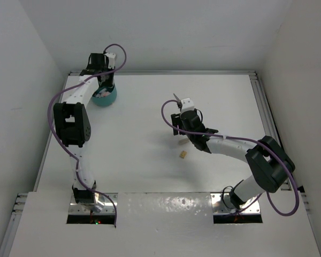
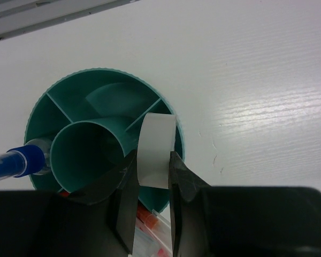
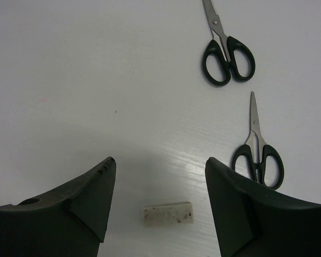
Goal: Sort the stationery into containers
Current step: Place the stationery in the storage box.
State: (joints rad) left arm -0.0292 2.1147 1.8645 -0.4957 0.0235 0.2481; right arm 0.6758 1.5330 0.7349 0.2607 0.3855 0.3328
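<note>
My left gripper (image 2: 152, 160) is shut on the white tape ring (image 2: 156, 147) and holds it upright over the near rim of the teal organiser cup (image 2: 69, 93). A blue-capped pen (image 2: 18, 161) and red pens (image 2: 148, 224) stick out of the cup. From above, the left gripper (image 1: 101, 85) is over the cup (image 1: 108, 99) at the far left. My right gripper (image 3: 159, 163) is open above a speckled white eraser (image 3: 167, 213), which lies between its fingers. Two black-handled scissors (image 3: 228, 58) (image 3: 258, 158) lie beyond, to the right. A tan eraser (image 1: 182, 155) lies near the right gripper (image 1: 177, 128).
A raised rail (image 1: 160, 73) runs along the table's far edge just behind the cup, and side rails (image 1: 262, 107) border the table. White walls close in on three sides.
</note>
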